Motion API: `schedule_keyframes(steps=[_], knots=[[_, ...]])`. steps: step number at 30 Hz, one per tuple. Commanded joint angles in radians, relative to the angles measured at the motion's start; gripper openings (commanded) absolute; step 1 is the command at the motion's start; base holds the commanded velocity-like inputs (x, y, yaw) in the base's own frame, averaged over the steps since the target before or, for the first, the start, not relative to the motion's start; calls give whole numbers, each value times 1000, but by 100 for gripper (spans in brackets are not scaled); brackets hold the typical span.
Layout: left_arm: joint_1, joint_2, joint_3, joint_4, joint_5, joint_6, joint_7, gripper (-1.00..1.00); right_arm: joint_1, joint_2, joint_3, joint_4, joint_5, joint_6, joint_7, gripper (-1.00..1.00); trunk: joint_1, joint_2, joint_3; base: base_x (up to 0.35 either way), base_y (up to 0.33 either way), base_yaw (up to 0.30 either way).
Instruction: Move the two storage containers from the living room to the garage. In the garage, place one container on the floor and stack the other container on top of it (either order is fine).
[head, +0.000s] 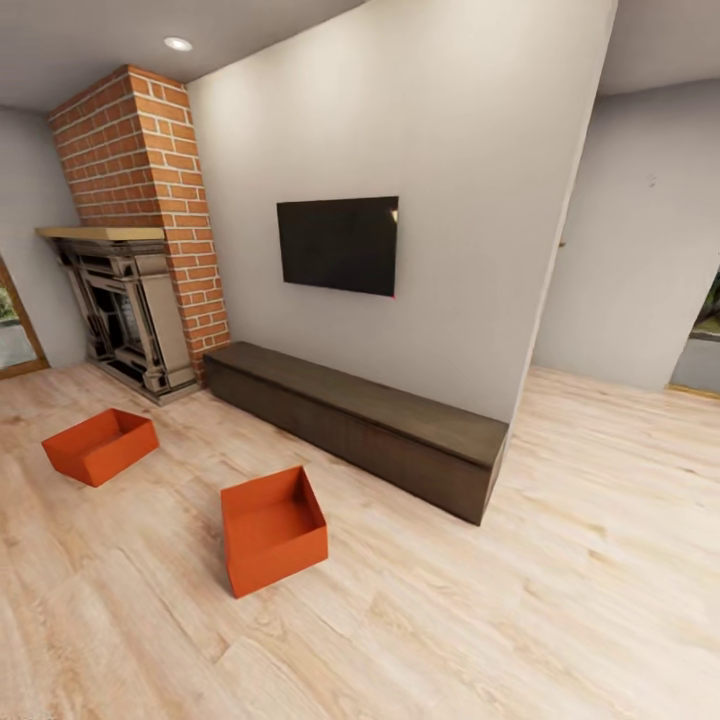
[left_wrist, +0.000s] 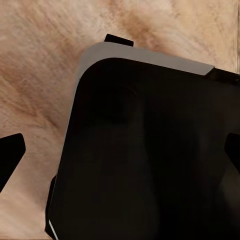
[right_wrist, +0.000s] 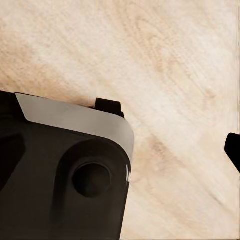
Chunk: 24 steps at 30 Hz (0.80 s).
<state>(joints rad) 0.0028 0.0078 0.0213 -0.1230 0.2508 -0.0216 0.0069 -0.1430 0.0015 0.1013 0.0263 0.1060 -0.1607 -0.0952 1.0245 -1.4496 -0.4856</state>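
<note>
near container (head: 273, 530) amid open plank floor (head: 520, 620)

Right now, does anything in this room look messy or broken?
Nothing looks broken or spilled. The only odd bit is two orange-red storage containers sitting loose on the wood floor, apart from each other and turned at different angles: one in front of the long dark bench, the other nearer the fireplace. Both stand upright and look empty.

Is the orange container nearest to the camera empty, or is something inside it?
Empty. The nearer container stands upright on the wood floor, and its open top shows only bare orange inside.
</note>
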Motion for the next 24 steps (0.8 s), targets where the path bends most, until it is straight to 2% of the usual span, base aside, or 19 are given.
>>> schedule_keyframes(steps=[1,18,24], knots=[[0,0,2,-1,4,-1,1,100,-1,0,5,3,11,-3,-6,100,0,0,-1,282,-195,269],[0,1,2,-1,5,0,1,100,-1,0,6,3,11,-3,-6,100,0,0,-1,283,-193,270],[0,1,2,-1,5,0,1,100,-1,0,7,3,11,-3,-6,100,0,0,-1,310,-67,270]])
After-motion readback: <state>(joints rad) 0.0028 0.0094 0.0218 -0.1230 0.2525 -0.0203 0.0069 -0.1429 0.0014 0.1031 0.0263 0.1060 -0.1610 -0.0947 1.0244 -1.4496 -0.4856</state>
